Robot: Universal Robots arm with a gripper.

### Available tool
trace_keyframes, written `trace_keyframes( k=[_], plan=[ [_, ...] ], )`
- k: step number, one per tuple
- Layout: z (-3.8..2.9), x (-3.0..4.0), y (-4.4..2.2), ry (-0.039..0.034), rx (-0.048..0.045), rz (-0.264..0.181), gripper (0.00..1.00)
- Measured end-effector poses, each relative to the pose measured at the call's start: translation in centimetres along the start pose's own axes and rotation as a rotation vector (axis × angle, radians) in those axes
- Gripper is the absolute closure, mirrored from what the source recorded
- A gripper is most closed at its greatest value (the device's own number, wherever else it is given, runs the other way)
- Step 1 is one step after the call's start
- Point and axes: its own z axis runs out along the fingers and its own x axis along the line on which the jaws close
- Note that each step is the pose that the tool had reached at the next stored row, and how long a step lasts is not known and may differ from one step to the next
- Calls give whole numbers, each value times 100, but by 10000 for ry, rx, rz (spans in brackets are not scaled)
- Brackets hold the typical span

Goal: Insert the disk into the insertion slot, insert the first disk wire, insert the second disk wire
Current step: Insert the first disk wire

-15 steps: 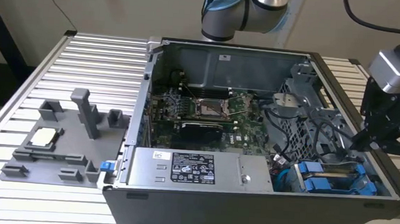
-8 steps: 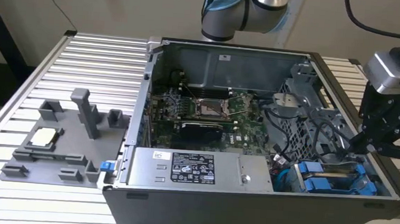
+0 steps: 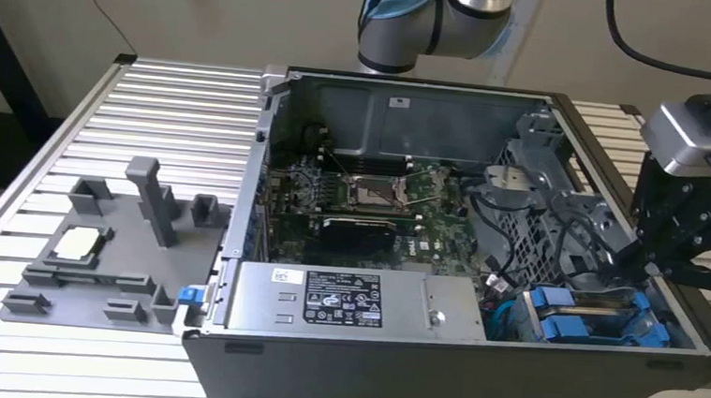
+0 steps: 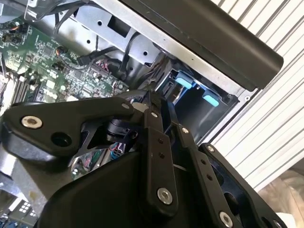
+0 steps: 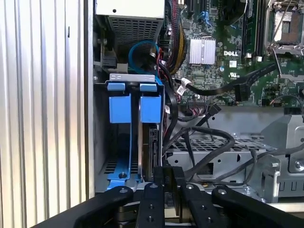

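1. My black pincer (image 5: pixel 165 173) has its fingers (image 4: pixel 154 124) nearly together. I cannot tell whether anything thin sits between them, because my own dark linkage covers much of them in both wrist views.
2. The flat silver-grey disk (image 5: pixel 152 145), in its bright blue plastic frame, stands on edge inside the insertion slot (image 5: pixel 100 137). The slot is a bay of the grey sheet-metal cage in the open black computer case (image 3: pixel 443 383). Only the disk's narrow dark side and a blue tab show, and its label face is hidden.
3. One end of the disk is cut off behind my fingertips, which sit just beside it.
4. A second blue plastic frame (image 5: pixel 119 109) stands in the neighbouring bay.
5. Loose black cables (image 5: pixel 209 137) crowd beside the cage. I cannot make out whether any of them is plugged into the disk.
6. In the exterior view the case rests on a ribbed aluminium table (image 3: pixel 174 102), and the pincer hangs over the case at the exterior view's right.
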Motion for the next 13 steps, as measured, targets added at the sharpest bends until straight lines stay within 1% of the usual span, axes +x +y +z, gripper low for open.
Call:
trace_keyframes(
  k=[3,7,8,10,13],
  plan=[
    [29,3,1,9,-16,-178,81],
    [42,5,1,24,-18,-217,81],
    [47,6,1,40,-19,-224,81],
    [60,8,1,104,-22,-238,81],
    [77,9,1,255,-27,-252,81]
  ],
)
